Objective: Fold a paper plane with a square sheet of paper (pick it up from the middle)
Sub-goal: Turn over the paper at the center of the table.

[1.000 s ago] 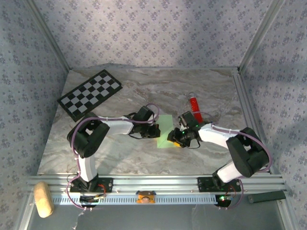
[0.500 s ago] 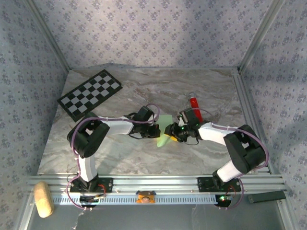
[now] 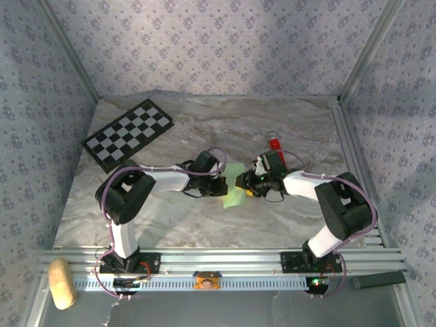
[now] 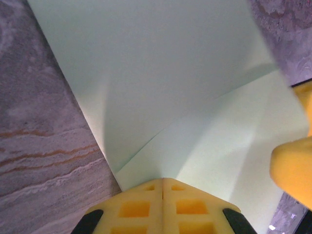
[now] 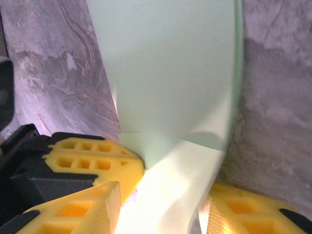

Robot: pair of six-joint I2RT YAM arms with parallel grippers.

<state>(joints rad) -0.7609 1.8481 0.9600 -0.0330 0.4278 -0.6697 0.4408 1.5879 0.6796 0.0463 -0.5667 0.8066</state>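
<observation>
Looks mid 1st fold: left fingers (image 4: 136, 207) clamp the square sheet of paper (image 4: 161, 73) by its edge, right fingers (image 5: 73, 209) apart astride the raised flap; next prob. needs flap laid over & creased on counter (image 3: 306, 136).

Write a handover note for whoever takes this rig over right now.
Left gripper: shut on one edge of the square sheet of paper, low over the table.
Right gripper: jaws apart, the sheet's raised far side curling between them; no pinch visible.
Done: sheet at table centre, one side curled over toward a first fold, not pressed flat.
Left: press that crease, then every further fold of the plane.
</observation>
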